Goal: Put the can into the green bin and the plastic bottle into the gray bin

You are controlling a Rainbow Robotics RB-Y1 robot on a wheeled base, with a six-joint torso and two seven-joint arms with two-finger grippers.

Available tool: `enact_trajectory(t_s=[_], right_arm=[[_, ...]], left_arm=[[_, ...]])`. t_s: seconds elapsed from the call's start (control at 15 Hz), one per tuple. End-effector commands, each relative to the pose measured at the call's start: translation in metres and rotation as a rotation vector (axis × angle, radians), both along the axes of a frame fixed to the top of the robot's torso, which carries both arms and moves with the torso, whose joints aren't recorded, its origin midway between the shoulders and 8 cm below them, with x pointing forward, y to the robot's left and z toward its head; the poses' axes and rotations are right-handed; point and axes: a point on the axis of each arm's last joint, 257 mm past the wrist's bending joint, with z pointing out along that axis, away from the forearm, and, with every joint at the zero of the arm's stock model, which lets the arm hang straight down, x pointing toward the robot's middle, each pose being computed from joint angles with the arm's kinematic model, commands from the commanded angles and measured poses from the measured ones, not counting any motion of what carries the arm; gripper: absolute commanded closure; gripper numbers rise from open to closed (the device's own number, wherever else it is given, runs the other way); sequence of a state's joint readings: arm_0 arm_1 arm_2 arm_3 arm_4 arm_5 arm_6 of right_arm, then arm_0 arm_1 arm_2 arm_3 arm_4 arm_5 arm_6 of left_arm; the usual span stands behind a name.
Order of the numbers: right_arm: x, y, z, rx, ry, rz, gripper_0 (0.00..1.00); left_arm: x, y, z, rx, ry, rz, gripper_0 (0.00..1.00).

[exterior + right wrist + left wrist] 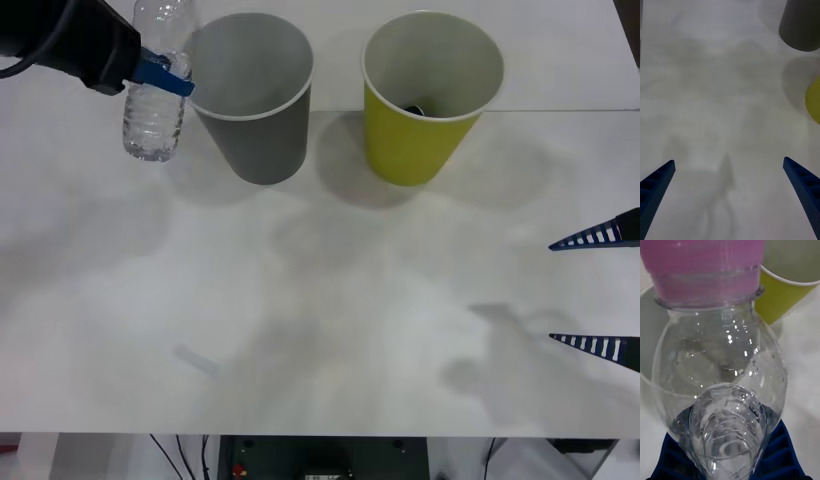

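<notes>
The bottle (157, 85) is held clamped in the left tool (165, 72), lifted just beside the gray bin (254, 100). Next, it should be carried over that rim and released. The right tool (598, 292) is parked wide open.

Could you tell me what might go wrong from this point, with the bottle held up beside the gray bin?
The left claw holds the plastic bottle beside the gray bin, not over its opening; released now, it would likely land on the table. Carried sideways, the bottle's lower half hangs above the white rim and should clear the bin. The green bin stands close by, so an overshoot could end there. The right claw waits open.
</notes>
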State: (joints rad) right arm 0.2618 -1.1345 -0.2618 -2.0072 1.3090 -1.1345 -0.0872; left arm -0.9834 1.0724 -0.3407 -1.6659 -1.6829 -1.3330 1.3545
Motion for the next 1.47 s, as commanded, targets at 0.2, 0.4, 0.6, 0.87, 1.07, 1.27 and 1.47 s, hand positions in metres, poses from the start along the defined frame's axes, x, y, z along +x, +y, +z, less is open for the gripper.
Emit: enact_trajectory(t_s=[0.2, 0.4, 0.6, 0.87, 1.07, 1.27, 1.47], right_arm=[[0.0, 0.0, 0.0, 0.0, 0.0, 0.0, 0.0], [0.0, 0.0, 0.0, 0.0, 0.0, 0.0, 0.0], [0.0, 0.0, 0.0, 0.0, 0.0, 0.0, 0.0], [0.0, 0.0, 0.0, 0.0, 0.0, 0.0, 0.0], [0.0, 0.0, 0.0, 0.0, 0.0, 0.0, 0.0], [0.0, 0.0, 0.0, 0.0, 0.0, 0.0, 0.0], [0.0, 0.0, 0.0, 0.0, 0.0, 0.0, 0.0]], left_arm=[[0.037, -0.029, 0.034, -0.019, 0.01, 0.023, 1.0], [0.062, -0.05, 0.047, -0.075, 0.03, 0.052, 1.0], [0.082, -0.065, 0.048, -0.064, 0.03, 0.083, 1.0], [0.089, -0.072, 0.042, -0.073, 0.052, 0.094, 0.93], [0.089, -0.072, 0.043, -0.066, 0.042, 0.084, 0.06], [0.085, -0.072, 0.045, -0.087, 0.055, 0.069, 0.0], [0.073, -0.052, 0.038, -0.083, 0.061, 0.021, 0.0]])
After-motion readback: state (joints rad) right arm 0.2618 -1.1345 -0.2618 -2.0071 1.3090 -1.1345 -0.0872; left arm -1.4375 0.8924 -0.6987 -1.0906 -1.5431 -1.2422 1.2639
